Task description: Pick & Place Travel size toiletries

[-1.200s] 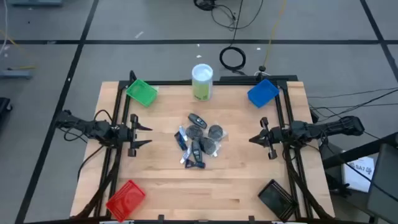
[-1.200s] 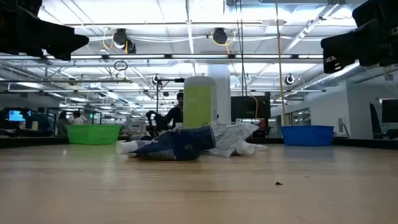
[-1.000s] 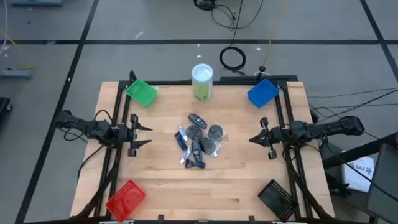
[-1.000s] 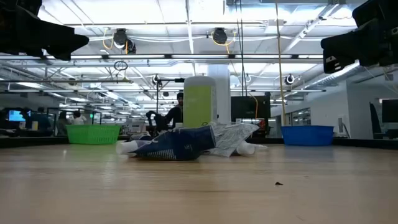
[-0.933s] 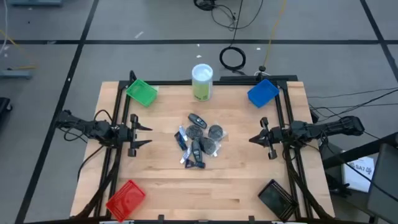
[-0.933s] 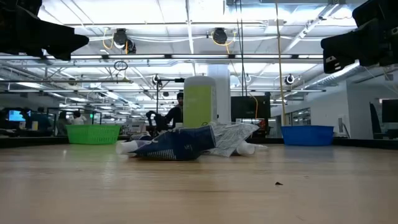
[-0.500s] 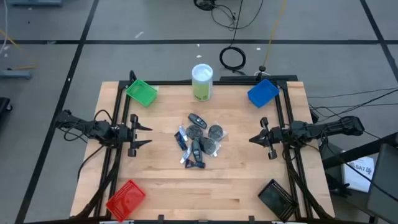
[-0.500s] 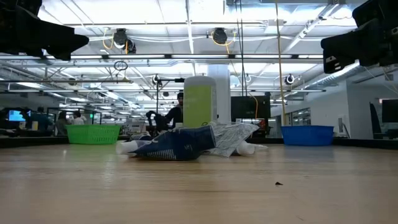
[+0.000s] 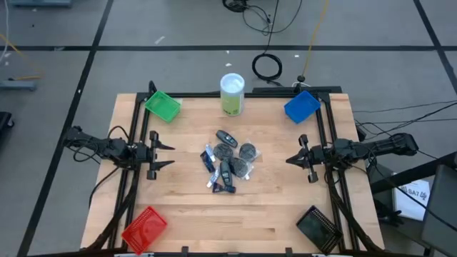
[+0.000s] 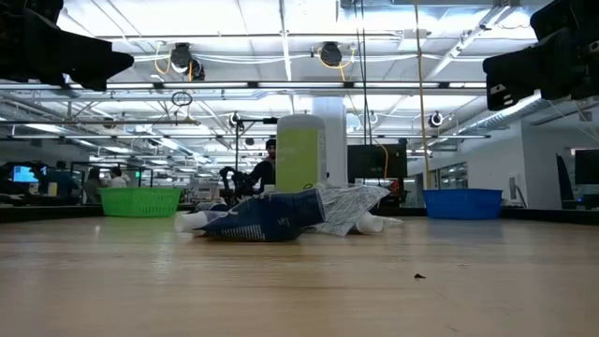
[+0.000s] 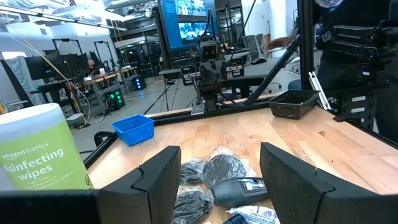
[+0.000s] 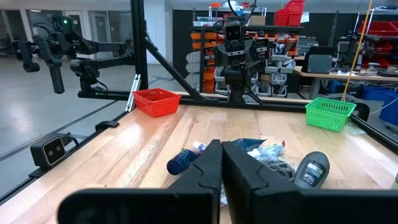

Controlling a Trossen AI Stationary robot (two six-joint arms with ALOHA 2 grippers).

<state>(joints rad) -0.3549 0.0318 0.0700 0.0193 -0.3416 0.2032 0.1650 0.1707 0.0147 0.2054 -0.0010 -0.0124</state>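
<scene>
The travel size toiletries (image 9: 227, 160) lie in a loose pile on the middle of the wooden table. The pile holds dark oblong bottles (image 9: 226, 137), dark grey round items (image 9: 247, 150), blue-and-white tubes (image 9: 208, 161) and silvery sachets. My left gripper (image 9: 161, 155) hovers open near the table's left edge, pointing at the pile (image 11: 224, 180). My right gripper (image 9: 291, 158) hovers shut near the right edge, also facing the pile (image 12: 261, 155). A blue tube with a dark blue cap (image 12: 183, 162) lies at the pile's near side. Neither gripper touches anything.
A tall white-and-green wipes canister (image 9: 232, 93) stands at the far edge behind the pile. Bins sit at the corners: green (image 9: 163, 106) far left, blue (image 9: 301, 106) far right, red (image 9: 144, 228) near left, black (image 9: 317, 224) near right. Bare wood surrounds the pile.
</scene>
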